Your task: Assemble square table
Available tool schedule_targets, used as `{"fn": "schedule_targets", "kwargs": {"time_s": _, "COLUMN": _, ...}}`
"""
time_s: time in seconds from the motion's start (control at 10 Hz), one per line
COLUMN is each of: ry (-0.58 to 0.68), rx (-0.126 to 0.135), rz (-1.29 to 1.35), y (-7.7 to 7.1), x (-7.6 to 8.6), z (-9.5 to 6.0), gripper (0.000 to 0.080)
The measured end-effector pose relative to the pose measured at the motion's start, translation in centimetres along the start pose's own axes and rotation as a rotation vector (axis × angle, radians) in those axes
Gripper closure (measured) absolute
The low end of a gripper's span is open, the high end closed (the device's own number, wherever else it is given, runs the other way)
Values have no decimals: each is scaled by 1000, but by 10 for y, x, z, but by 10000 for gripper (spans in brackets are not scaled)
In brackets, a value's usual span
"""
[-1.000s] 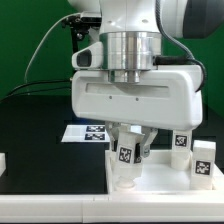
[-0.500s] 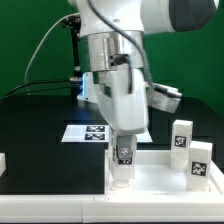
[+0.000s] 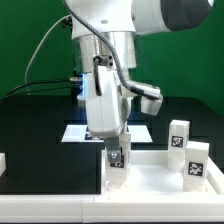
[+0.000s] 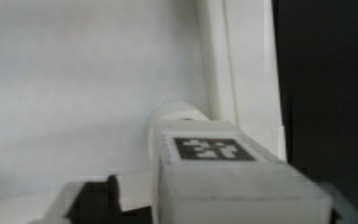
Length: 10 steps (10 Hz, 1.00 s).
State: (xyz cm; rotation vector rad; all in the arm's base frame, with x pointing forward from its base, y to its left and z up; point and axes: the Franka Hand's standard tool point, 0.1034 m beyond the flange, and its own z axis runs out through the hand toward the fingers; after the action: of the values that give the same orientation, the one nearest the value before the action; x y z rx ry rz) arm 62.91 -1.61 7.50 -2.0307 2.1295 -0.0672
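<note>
Closest to my wrist camera stands a white leg (image 4: 208,165), upright, its black-and-white tag facing the lens. Its upper end runs out of frame, so I cannot see its full length. Dark shapes at the edge of that view are probably my own fingers (image 4: 96,200), too blurred to read. Behind the leg lies the pale floor of the square slab (image 4: 69,90), with its raised rim a bright band beside the leg and the black tabletop (image 4: 332,80) past it.

From the exterior view, my jaws (image 3: 118,157) come straight down over that same leg (image 3: 117,172), which stands in the slab's corner at the exterior view's left. My hand covers the leg's top, and the fingers are opening, so the leg is released.

The slab (image 3: 150,182) is cut off at the bottom edge. Two more legs (image 3: 179,135) (image 3: 196,160) stand upright on its far right side, tags showing. Beyond, the marker board (image 3: 78,131) lies flat on the tabletop (image 3: 40,125), partly hidden behind my hand.
</note>
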Motion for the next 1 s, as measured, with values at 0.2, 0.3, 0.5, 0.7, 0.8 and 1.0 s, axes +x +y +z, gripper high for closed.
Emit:
{"fn": "schedule_targets", "kwargs": {"time_s": 0.2, "ry": -2, "rx": -3, "rz": -322, "y": -3, "x": -6, "z": -8, "gripper": 167}}
{"fn": "schedule_targets", "kwargs": {"time_s": 0.3, "ry": -1, "rx": -2, "rz": -403, "y": -3, "x": -12, "z": -12, "gripper": 155}}
{"fn": "schedule_targets", "kwargs": {"time_s": 0.5, "ry": 26, "rx": 14, "rz": -476, "y": 1, "x": -8, "z": -13, "gripper": 155}}
{"fn": "schedule_targets", "kwargs": {"time_s": 0.7, "ry": 38, "rx": 5, "rz": -689, "y": 0, "x": -4, "z": -13, "gripper": 151}}
{"fn": "schedule_targets", "kwargs": {"time_s": 0.8, "ry": 50, "rx": -3, "rz": -898, "y": -4, "x": 2, "z": -13, "gripper": 151}}
{"fn": "schedule_targets", "kwargs": {"time_s": 1.0, "ry": 31, "rx": -50, "rz": -1189, "y": -6, "x": -5, "z": -5, "gripper": 151}}
